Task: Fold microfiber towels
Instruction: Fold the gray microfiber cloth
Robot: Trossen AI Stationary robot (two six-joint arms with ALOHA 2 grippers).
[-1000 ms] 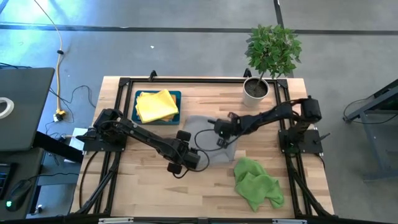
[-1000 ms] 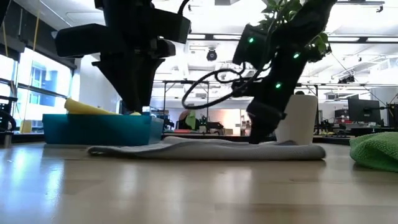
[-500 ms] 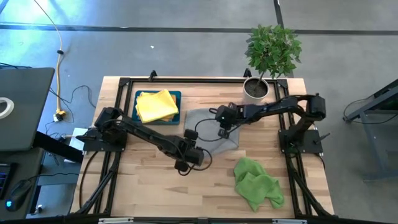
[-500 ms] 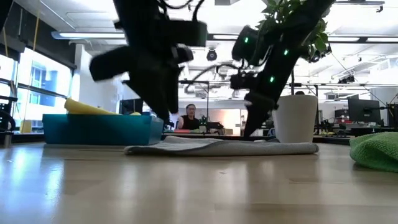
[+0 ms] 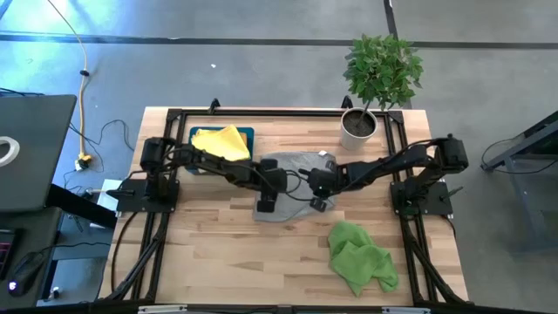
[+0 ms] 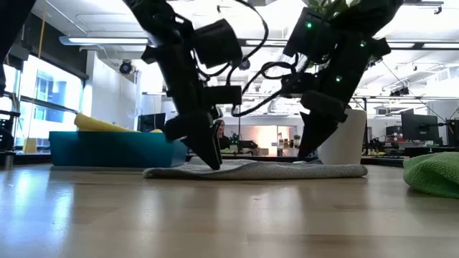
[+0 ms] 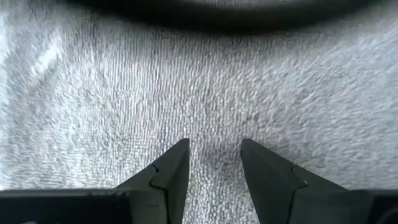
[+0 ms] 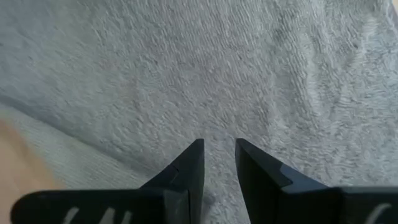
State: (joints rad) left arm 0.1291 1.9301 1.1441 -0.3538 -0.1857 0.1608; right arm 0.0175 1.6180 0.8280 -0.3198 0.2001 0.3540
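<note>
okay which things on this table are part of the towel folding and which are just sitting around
Part of the job: grey towel under both hands, left hand and right hand; green towel; yellow towel.
Just there: teal tray, potted plant, cables.

Bright backlit room silhouettes arms; wrist views soft.

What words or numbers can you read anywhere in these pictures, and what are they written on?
None can be read.
The soft grey microfiber towel, the folded yellow towels in the dark teal rectangular tray, the crumpled green towel and the white plant pot carry no writing.
Monitors in the room behind are too small to read.
</note>
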